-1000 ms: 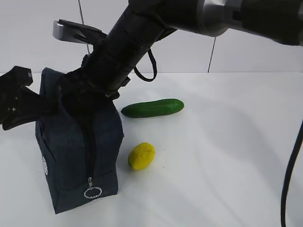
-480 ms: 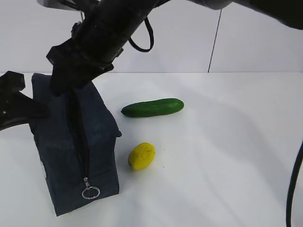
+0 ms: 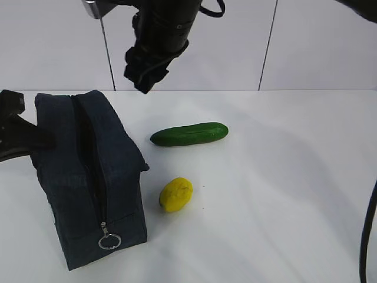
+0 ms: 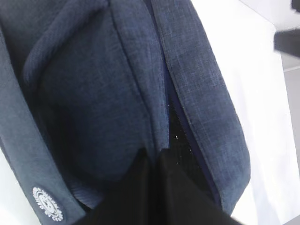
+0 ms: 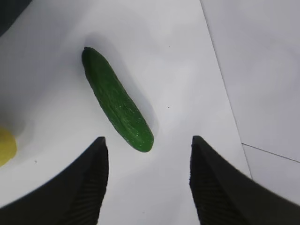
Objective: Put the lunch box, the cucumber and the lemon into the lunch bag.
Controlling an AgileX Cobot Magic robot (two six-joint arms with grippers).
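The navy lunch bag (image 3: 88, 183) stands at the left with a narrow open slit along its top zipper (image 4: 176, 126). My left gripper (image 3: 44, 140) is shut on the bag's fabric beside that slit, its fingers (image 4: 157, 161) pressed together. My right gripper (image 3: 143, 81) hangs open and empty above the table behind the bag. In the right wrist view it (image 5: 147, 139) hovers over the end of the dark green cucumber (image 5: 115, 105). The cucumber (image 3: 188, 134) lies right of the bag, and the yellow lemon (image 3: 176, 194) lies nearer the front. The lunch box is hidden.
A silver ring pull (image 3: 109, 241) hangs at the bag's near end, and a white round logo (image 4: 47, 204) shows on its side. The white table (image 3: 283, 188) stretches to the right of the cucumber and lemon. A white wall stands behind.
My right arm has risen from the bag's top and swung up and right, over the table behind. The bag has settled lower and leaned slightly left. The left gripper has kept its hold.
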